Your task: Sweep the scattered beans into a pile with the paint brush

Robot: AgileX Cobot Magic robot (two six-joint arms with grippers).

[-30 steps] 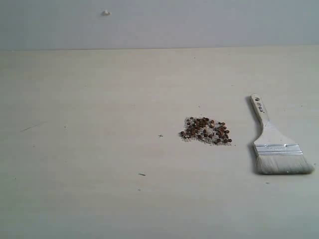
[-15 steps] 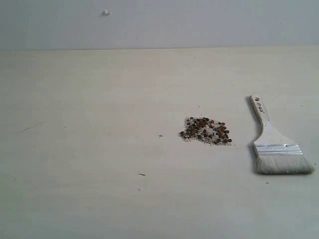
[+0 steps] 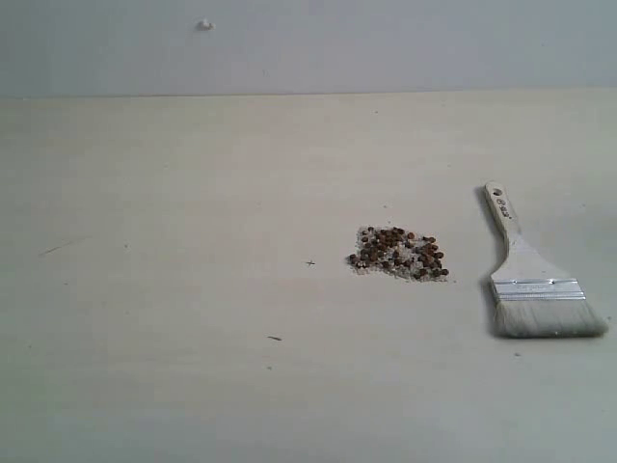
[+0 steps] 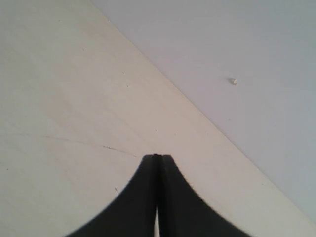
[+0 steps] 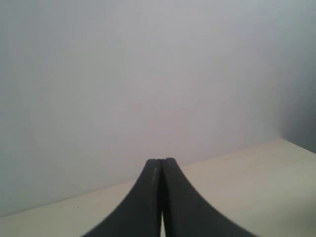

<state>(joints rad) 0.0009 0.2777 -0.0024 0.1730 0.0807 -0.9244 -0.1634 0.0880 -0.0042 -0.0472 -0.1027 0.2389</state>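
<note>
Two closed, empty grippers: our left gripper [image 4: 157, 157] and right gripper [image 5: 161, 160]. The paint brush [image 3: 535, 289] lies at right of frame, handle pointing up, with the beans [image 3: 398, 254] just left of it. We judge the right gripper nearer.

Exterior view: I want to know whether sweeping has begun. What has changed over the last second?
Nothing visibly changed. The paint brush lies on the table right of the beans, apart from them, and the beans sit in the same patch. No arm shows in that view. The left gripper and right gripper are shut and empty in their wrist views.
</note>
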